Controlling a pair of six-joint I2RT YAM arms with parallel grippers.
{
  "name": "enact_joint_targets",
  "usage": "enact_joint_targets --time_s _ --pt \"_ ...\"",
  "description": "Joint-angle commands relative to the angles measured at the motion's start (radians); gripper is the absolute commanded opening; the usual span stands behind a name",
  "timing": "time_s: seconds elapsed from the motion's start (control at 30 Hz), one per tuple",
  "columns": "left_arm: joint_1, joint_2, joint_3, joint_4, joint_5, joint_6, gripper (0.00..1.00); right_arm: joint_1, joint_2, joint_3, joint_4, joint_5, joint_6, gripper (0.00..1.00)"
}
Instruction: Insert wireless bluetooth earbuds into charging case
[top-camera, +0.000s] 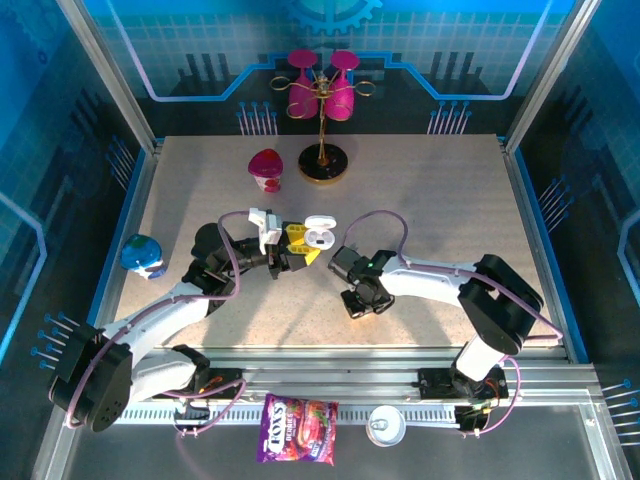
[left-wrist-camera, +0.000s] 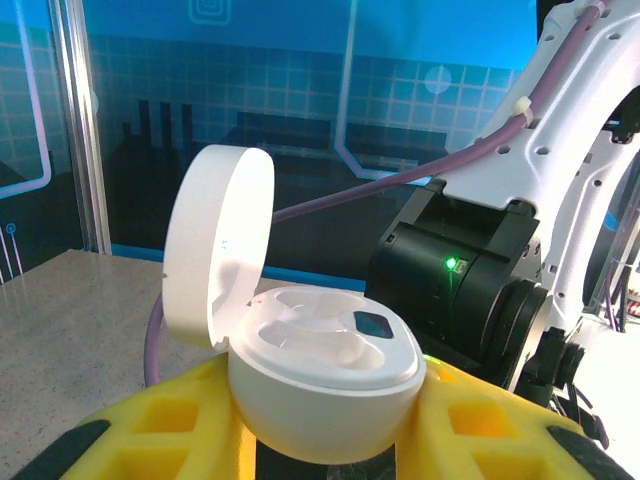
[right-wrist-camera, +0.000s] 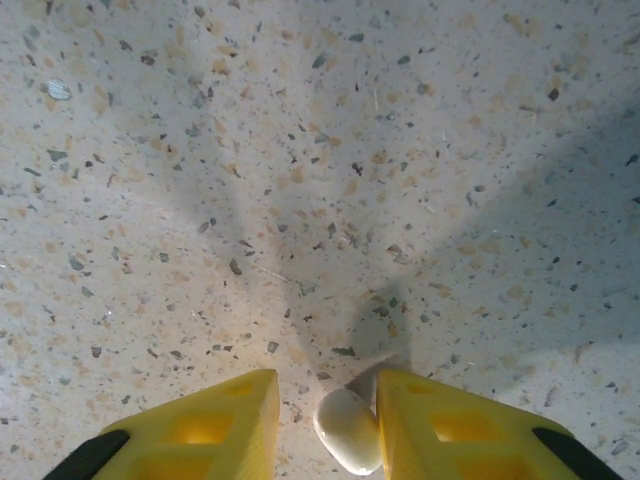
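Note:
My left gripper (top-camera: 300, 246) is shut on the open white charging case (top-camera: 320, 238) and holds it high above the middle of the table. In the left wrist view the case (left-wrist-camera: 325, 385) sits between the yellow fingers (left-wrist-camera: 150, 420) with its lid (left-wrist-camera: 215, 245) tipped up at the left. Its moulded wells are white; I cannot tell whether they hold anything. My right gripper (top-camera: 359, 303) points down at the table just right of the case. One small glossy white earbud (right-wrist-camera: 348, 432) lies between its open fingers, against the right finger (right-wrist-camera: 450, 425), with a gap to the left one.
A gold stand with pink cups (top-camera: 322, 120) and a single pink cup (top-camera: 266, 168) stand at the back. A blue and white object (top-camera: 143, 254) sits at the left edge. A candy bag (top-camera: 297, 428) and a small tin (top-camera: 385, 425) lie beyond the near rail. The right arm's black wrist (left-wrist-camera: 460, 275) looms behind the case.

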Motion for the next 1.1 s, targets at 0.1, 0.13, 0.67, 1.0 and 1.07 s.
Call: enact_joint_targets --time_s 0.1,0.13,0.67,1.0,1.07 --pt "0.008 -0.024 -0.014 0.006 -0.01 0.021 0.29 0.012 0.029 0.013 -0.038 0.018 0.004 0.3" --pt "0.008 -0.022 -0.014 0.006 -0.01 0.022 0.29 0.012 0.03 0.014 -0.04 0.017 0.001 0.3" --pt "0.008 0.008 -0.022 0.052 -0.027 0.012 0.29 -0.072 -0.103 -0.051 0.043 -0.078 0.02 0.14" --pt "0.008 0.076 -0.007 0.098 -0.042 0.009 0.29 -0.382 -0.427 -0.269 0.359 -0.481 0.181 0.14" --pt "0.008 0.083 -0.004 0.097 -0.048 0.009 0.29 -0.452 -0.471 -0.305 0.438 -0.574 0.242 0.14"
